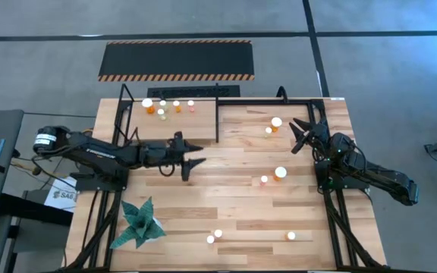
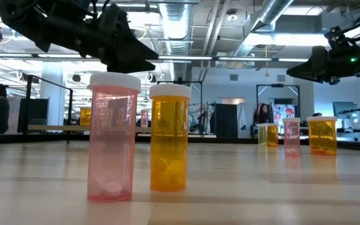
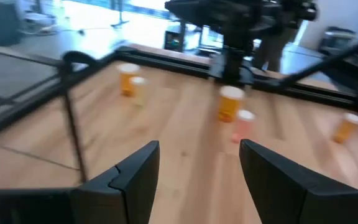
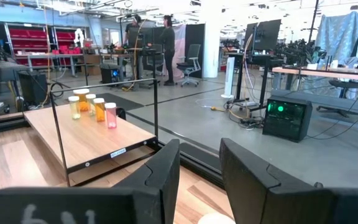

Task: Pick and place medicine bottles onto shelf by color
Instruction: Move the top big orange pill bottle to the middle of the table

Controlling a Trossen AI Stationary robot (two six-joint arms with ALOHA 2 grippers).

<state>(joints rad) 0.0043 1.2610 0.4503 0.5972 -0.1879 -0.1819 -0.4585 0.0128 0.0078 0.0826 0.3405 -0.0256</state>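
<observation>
1. the medicine bottles are small clear-walled cylinders with white round caps; their bodies are orange, pale yellow or pinkish-red and they differ in size.
2. five of them stand in a cluster (image 1: 167,107) on the shelf (image 1: 180,125), a light wooden board with black posts and rails at the desk's far left corner.
3. in the right wrist view that cluster (image 4: 92,106) shows pale yellow, orange and pink bodies standing close together.
4. the rest stand upright on the desk (image 1: 234,189): an orange bottle (image 1: 276,123) beside a smaller one near the far right, an orange bottle (image 1: 280,174) just beside a pinkish bottle (image 1: 264,180) at mid right, and three more along the near edge.
5. in the low view a pink bottle (image 2: 112,137) and an amber bottle (image 2: 169,137) stand side by side close to the camera, each with pills at the bottom; four more bottles stand farther off at the right.
6. the left tool (image 1: 194,158) hangs over the desk's middle left, its fingers spread apart and empty; the left wrist view shows the orange and pinkish pair past the gap.
7. the right tool (image 1: 303,133) is above the far right of the desk near the orange bottle there, fingers apart, holding nothing.
8. a green leafy plant is at the near left.
</observation>
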